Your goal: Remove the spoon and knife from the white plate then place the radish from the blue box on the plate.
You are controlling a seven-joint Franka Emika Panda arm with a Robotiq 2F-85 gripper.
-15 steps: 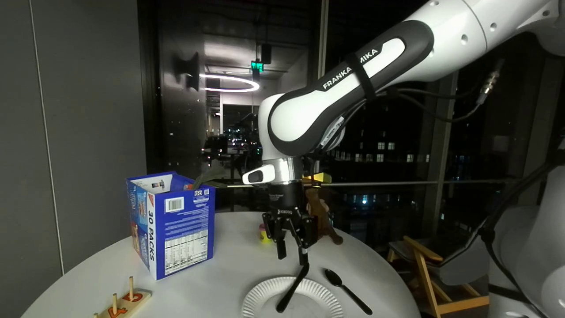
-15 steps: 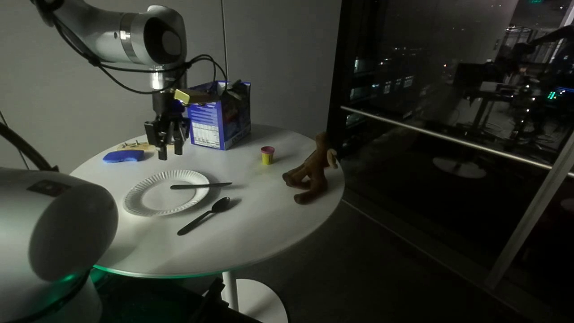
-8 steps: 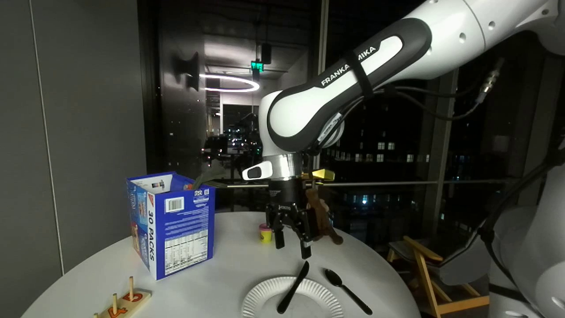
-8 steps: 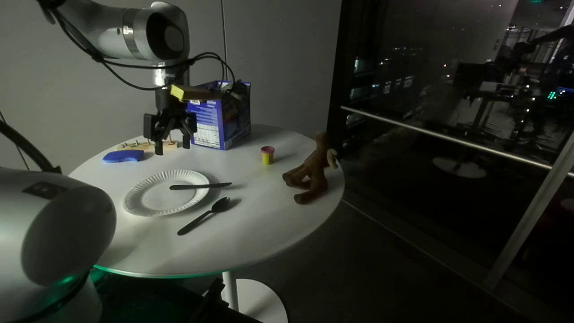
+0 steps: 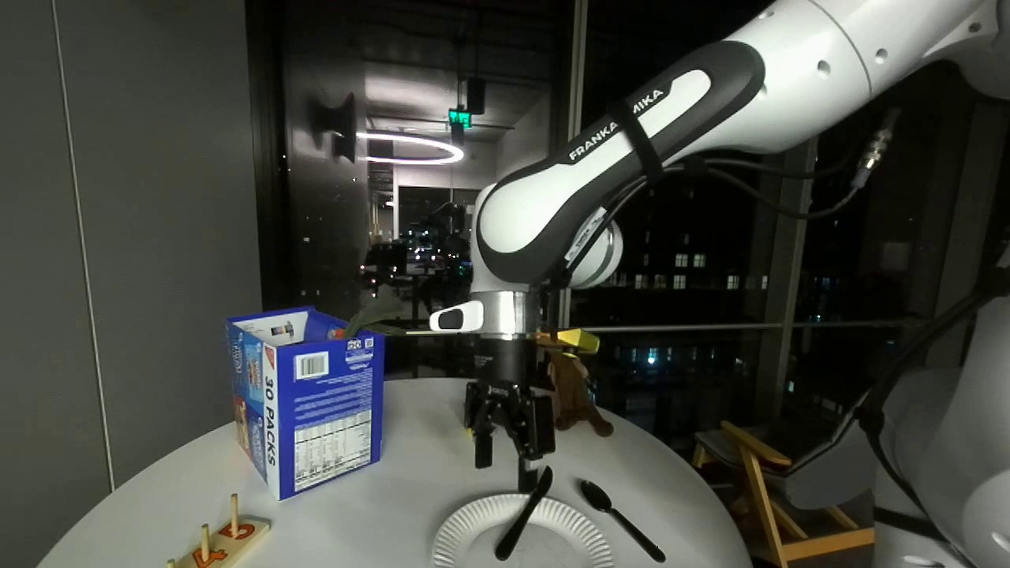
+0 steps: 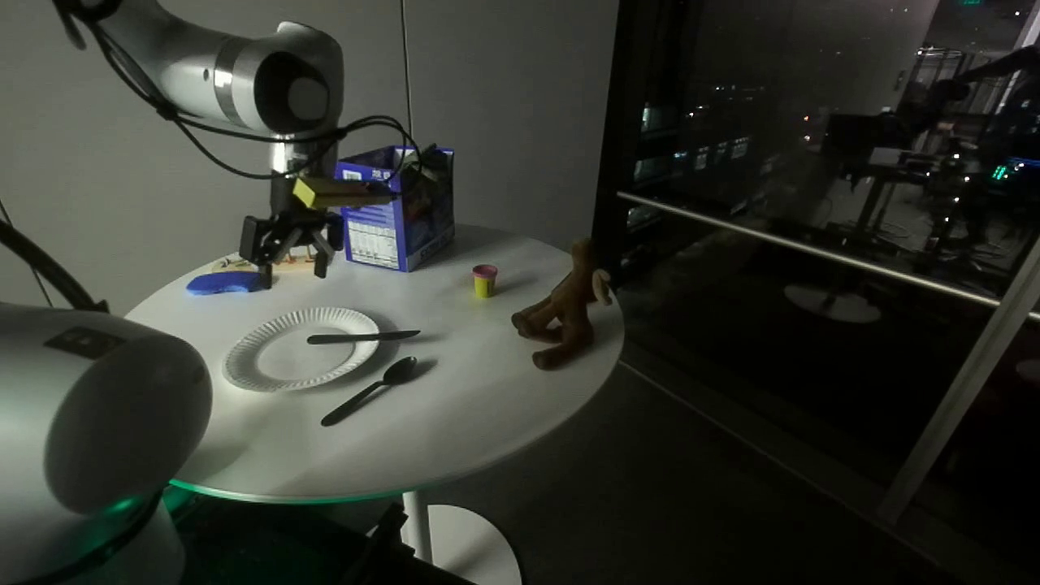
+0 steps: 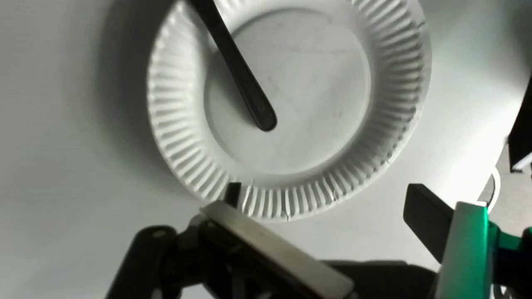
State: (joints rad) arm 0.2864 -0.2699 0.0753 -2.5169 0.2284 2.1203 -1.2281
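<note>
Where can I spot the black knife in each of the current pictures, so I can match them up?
In an exterior view: the black knife lies at the bottom, near the middle.
In an exterior view: the black knife lies left of centre, slightly below mid-height.
In the wrist view: the black knife slants down from the top edge, left of centre.
Shared landmark: the fluted white paper plate beneath its handle.

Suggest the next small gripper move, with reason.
I'd likely line the open, empty gripper up with the knife for a grasp. The knife lies partly on the white plate, tip jutting past the rim, while the spoon already rests on the table beside it, so the knife seems the one left to clear.
</note>
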